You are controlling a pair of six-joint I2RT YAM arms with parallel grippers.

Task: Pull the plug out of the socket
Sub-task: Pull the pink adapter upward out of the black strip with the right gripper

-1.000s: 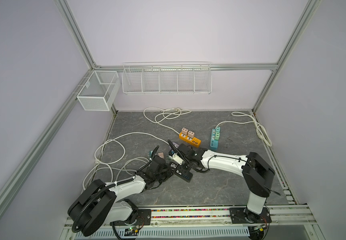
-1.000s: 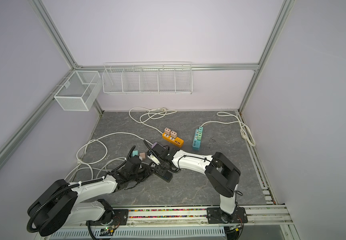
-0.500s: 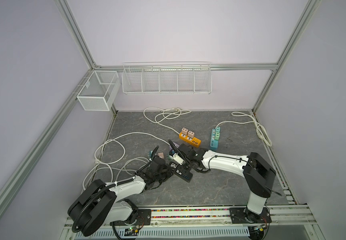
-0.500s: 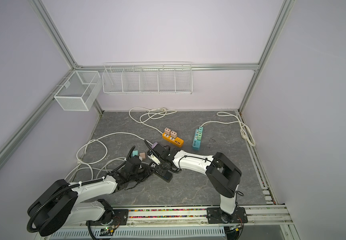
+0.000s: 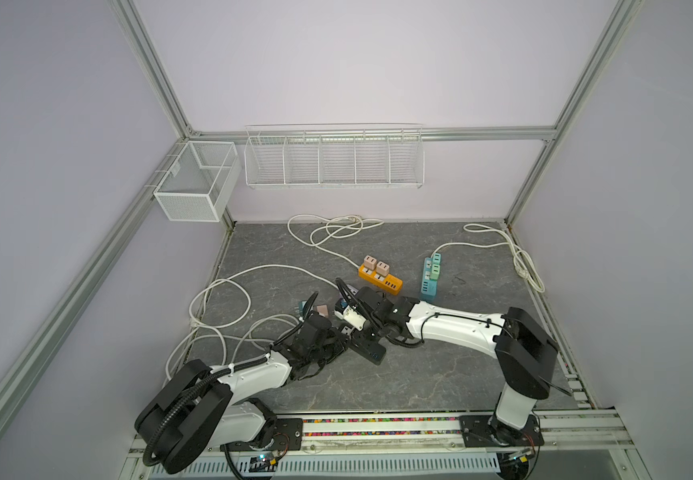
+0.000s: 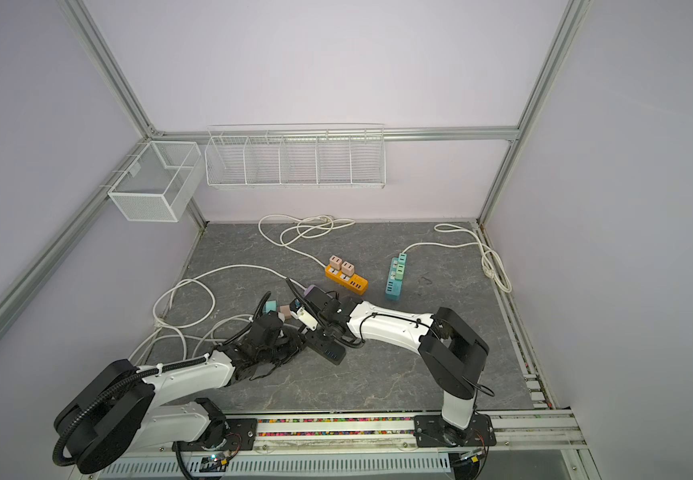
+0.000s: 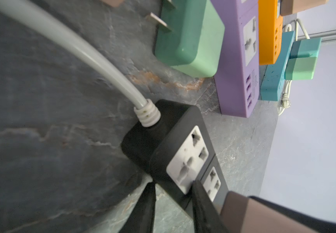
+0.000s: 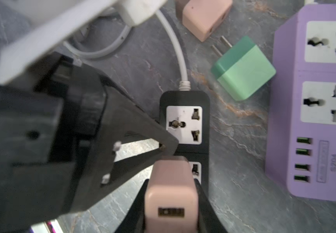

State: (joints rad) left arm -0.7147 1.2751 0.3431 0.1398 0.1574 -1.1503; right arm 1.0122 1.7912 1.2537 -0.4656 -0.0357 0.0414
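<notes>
Right gripper is clamping pink plastic plug; left gripper is gripping black plastic power strip; withdrawal apparently complete.

Room around the black power strip is running tight. The left claw is pinching its edge from one side. The right claw, clamped on the pink USB plug, is standing over its second socket, so both arms are meeting mid-counter. Just beside the strip, a loose green plug, a loose pink plug and the purple power strip are hemming in one flank. The orange power strip and teal power strip are lying further back. White cords are sprawling across the left. The front right of the counter is lying bare, offering open passage, and the strip's end socket is showing uncovered.
</notes>
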